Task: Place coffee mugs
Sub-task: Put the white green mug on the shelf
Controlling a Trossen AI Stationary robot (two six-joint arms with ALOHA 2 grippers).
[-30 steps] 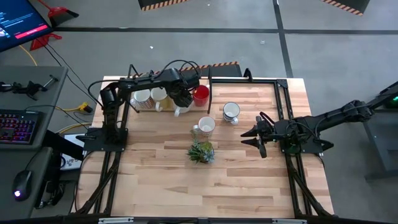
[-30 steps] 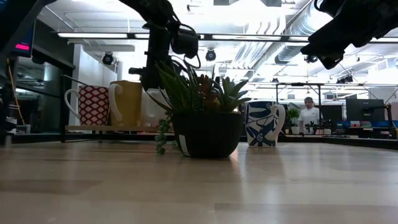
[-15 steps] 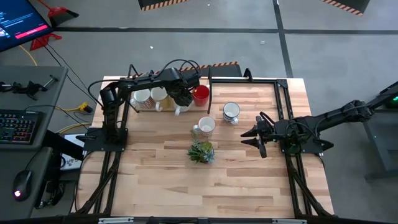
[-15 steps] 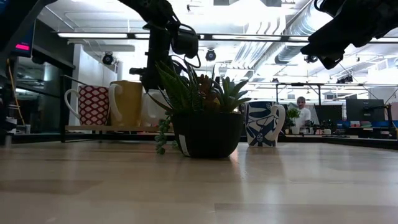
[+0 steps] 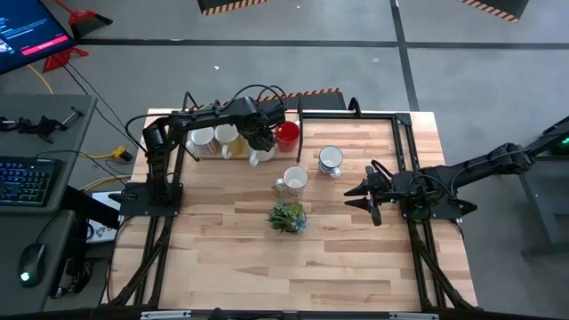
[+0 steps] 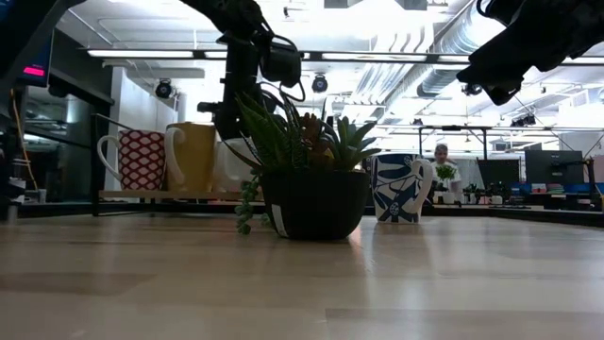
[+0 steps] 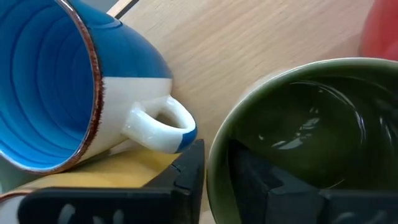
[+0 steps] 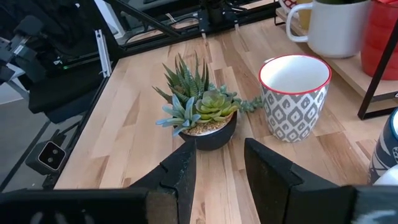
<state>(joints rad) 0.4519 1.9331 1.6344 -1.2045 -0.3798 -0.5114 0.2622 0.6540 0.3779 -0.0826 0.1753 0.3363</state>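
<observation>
The left gripper (image 7: 214,177), jaws parted astride the olive green mug's (image 7: 298,130) rim, must rise straight up to clear it; the right gripper (image 8: 217,162) waits open, far right.

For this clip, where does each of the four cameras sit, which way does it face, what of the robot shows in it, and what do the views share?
High view: overhead, straight down; both arms, left gripper by the red mug, right gripper waiting.
Low view: table height, level across; plant nearest, arms entering from above.
Left wrist view: close over the olive mug; its fingers straddle the rim; tilted blue mug beside.
Right wrist view: looks past open fingers at the plant and patterned mug.
Shared: the plant shows in high, low and right wrist views.
</observation>
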